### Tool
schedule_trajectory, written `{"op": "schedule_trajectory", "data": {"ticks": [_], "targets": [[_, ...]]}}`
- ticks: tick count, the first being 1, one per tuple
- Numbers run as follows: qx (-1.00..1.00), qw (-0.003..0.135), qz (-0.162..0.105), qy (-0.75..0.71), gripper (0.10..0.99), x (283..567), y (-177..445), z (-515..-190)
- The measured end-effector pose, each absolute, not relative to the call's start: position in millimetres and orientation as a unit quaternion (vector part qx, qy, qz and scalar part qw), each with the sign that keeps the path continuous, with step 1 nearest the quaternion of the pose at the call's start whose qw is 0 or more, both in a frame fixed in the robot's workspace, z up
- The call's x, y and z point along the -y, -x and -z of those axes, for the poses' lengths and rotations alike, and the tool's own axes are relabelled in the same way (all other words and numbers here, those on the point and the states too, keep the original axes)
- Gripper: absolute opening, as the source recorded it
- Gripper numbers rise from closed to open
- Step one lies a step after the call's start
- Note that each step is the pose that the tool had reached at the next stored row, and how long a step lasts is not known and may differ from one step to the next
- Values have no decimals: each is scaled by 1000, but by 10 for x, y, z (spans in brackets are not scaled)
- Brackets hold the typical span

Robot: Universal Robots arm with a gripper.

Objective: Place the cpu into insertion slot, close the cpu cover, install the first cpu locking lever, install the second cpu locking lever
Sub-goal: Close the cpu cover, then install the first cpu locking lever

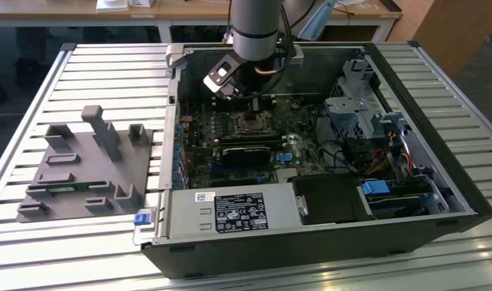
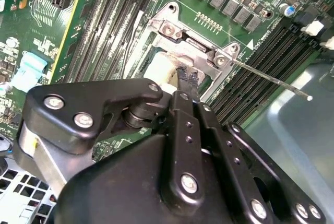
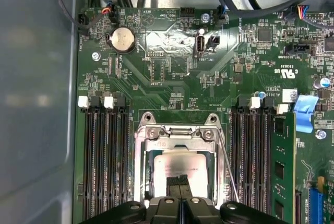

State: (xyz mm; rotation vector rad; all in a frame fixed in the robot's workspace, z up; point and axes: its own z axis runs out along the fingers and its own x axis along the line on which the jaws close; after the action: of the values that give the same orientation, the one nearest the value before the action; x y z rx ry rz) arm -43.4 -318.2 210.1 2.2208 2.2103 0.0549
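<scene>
**Now the cover is to be kept flat over the chip**

Here the hand point(image 3: 180, 182) is seen with its fingers brought together and nothing gripped between them. Their tips are set down on, or just over, the chip point(image 3: 180, 162); contact cannot be confirmed. The chip is seated directly under the fingertips in the socket point(image 3: 138, 174). The cover point(image 3: 156, 144) appears to be folded down around it, with its window framing the chip's grey top just ahead of the tips. In the second wrist view a thin lever point(image 2: 271, 81) is seen beside the hand, angled up off the circuit board point(image 2: 21, 36) and seemingly not hooked down.

The step in hand is judged to be the closing of the cover. It is done well if pressure is applied lightly and straight down through the closed tips, so that the chip is not skewed in its seat. The cover's edge nearest the hand should be brought flush all round. Sideways drag is to be avoided, since any contacts beneath the chip could be harmed. The free lever beside the hand should be kept clear of the fingers, lest it be snagged.
</scene>
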Motion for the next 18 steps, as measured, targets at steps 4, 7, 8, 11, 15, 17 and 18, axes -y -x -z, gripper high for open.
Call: {"op": "schedule_trajectory", "data": {"ticks": [4,7,8,11,15,17,18], "targets": [[-705,4,-18,-709,106,3182,417,-2101],[-705,4,-18,-709,106,3182,413,-2101],[-705,4,-18,-709,106,3181,413,-2102],[-705,4,-17,-709,106,3182,412,-2110],[-705,4,-18,-709,106,3182,412,-2148],[-705,4,-18,-709,106,3182,411,-2159],[-705,4,-18,-709,106,3182,412,-2163]]}}
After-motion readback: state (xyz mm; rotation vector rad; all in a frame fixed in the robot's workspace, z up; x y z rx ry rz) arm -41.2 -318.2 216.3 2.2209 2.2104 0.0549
